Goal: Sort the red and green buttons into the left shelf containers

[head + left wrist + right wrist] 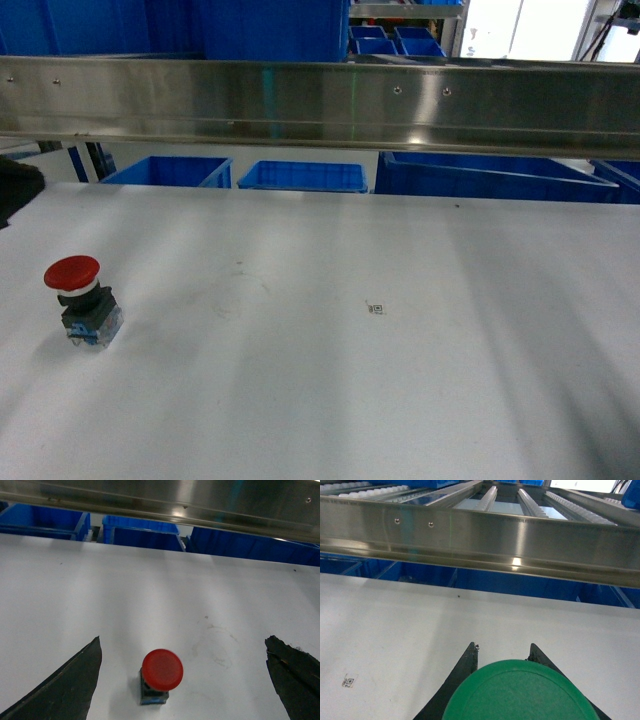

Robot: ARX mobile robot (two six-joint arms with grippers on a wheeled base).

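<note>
- Left wrist view: the left gripper is hanging wide open, its fingers flanking the red button sitting upright on the white table, untouched.
- Right gripper is clamping the green button.
- Blue bins are sitting beyond the table.

A broad white matte tabletop fills the foreground, bearing a tiny square printed code marker. Across the back runs a brushed stainless-steel shelf rail — bright daylight glares at the upper right.
</note>
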